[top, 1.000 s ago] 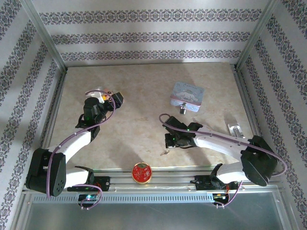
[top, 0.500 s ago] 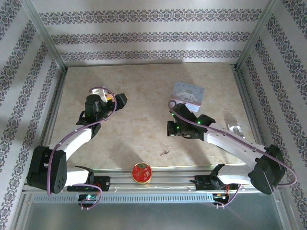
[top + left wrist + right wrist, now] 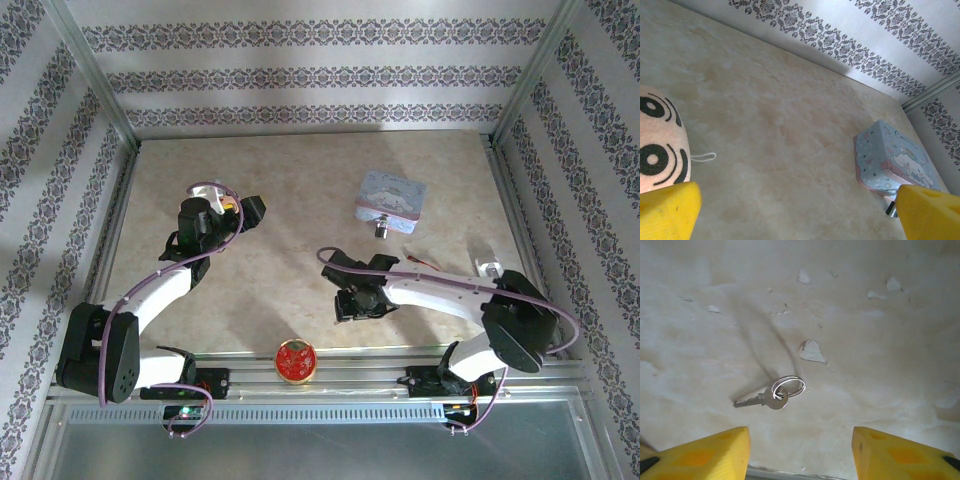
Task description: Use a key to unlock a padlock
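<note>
At the near edge, a round red tin with a patterned lid (image 3: 296, 361) sits on the aluminium rail between the two arm bases. Just beyond it, the right gripper (image 3: 348, 306) is low over the beige marbled tabletop (image 3: 280, 180). In the right wrist view its yellow fingertips (image 3: 705, 452) stand moderately apart with nothing between them.

The small silver metal key (image 3: 760, 400) lies flat on the table just ahead of that gap, untouched. Its blade points left, and its rounded bow is threaded through a thin steel split ring (image 3: 788, 386) that rests against it on the far right side.

Farther back on the left, the left gripper (image 3: 238, 206) is held above the table with its jaws spread wide and empty. A pale plush toy with big black cartoon eyes (image 3: 660, 150) shows beside its left finger.

Well apart from the key, toward the far right, a small silver padlock (image 3: 381, 230) touches the near side of a light-blue rectangular tin printed with a cartoon character (image 3: 390, 196). The padlock is too small for its shackle to be made out.
</note>
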`<state>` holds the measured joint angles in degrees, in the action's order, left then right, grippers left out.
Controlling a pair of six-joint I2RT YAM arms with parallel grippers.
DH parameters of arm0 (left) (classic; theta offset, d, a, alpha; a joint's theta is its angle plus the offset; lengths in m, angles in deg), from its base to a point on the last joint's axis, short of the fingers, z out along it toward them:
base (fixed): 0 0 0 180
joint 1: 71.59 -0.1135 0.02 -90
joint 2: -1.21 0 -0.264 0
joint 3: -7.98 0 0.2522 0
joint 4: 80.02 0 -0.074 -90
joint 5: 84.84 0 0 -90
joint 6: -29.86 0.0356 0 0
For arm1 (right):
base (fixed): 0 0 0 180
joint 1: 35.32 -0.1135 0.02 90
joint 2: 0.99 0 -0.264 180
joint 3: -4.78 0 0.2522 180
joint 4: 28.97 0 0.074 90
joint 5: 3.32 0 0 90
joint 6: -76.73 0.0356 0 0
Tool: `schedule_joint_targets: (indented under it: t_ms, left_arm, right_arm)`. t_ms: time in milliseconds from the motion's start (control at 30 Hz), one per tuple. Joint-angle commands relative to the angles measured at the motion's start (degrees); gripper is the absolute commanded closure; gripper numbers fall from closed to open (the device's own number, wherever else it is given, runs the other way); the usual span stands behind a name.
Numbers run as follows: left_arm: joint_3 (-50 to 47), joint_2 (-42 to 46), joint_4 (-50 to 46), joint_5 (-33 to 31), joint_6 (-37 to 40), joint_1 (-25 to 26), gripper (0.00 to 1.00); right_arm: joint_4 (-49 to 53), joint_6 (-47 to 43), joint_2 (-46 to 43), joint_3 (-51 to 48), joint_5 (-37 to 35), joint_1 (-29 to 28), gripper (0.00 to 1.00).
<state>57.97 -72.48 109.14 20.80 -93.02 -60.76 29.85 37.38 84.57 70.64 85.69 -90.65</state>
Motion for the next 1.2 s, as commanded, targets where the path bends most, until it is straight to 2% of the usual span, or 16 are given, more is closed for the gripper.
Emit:
schedule_joint_targets:
  t_ms: [0,233,467,633,1167]
  left_arm:
    - [-0.64,-0.74,1.55,-0.27,-0.12,0.64,0.01]
    - [-1.44,-0.73,2.03,-0.73,0.46,0.59,0.01]
    - [-0.99,-1.28,1.61,-0.83,1.44,0.55,0.01]
    - [-1.16,-1.97,2.13,-0.63,1.37,0.57,0.01]
    - [-0.11,-3.48,2.51,-0.15,0.72,0.56,0.01]
  right_arm:
    - [2.03,8.05,3.04,2.92,-4.31,-1.72,0.41]
    - [1.83,13.28,8.54,5.84,-8.99,-2.05,0.44]
    - [1.61,14.21,13.45,7.65,-8.23,-2.67,0.47]
    - [1.26,16.78,12.75,4.68,-8.06,-2.74,0.57]
    - [1.61,17.03,9.36,2.83,-7.87,-3.21,0.73]
